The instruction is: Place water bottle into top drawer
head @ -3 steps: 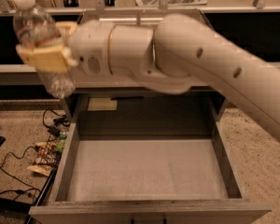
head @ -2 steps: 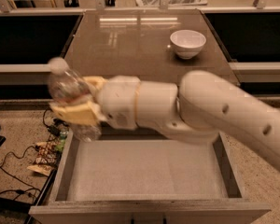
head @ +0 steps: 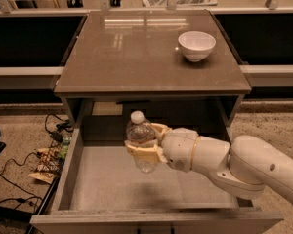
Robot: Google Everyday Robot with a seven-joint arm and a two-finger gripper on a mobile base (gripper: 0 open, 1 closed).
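Gripper (head: 145,141): clamped on water bottle (head: 139,130) at mid-body, tan fingers (head: 139,153) pressed against both sides.
Water bottle: upright, white cap on top, held over grey bottom of top drawer (head: 102,179), left of its middle.
Arm (head: 234,165): white, reaching in from lower right across drawer's right side.
Top drawer: pulled out of the cabinet.
Tabletop (head: 136,52): brown, glossy, carrying white bowl (head: 197,45) toward right rear.
Room: speckled floor, tangle of cables (head: 49,152) left of cabinet.
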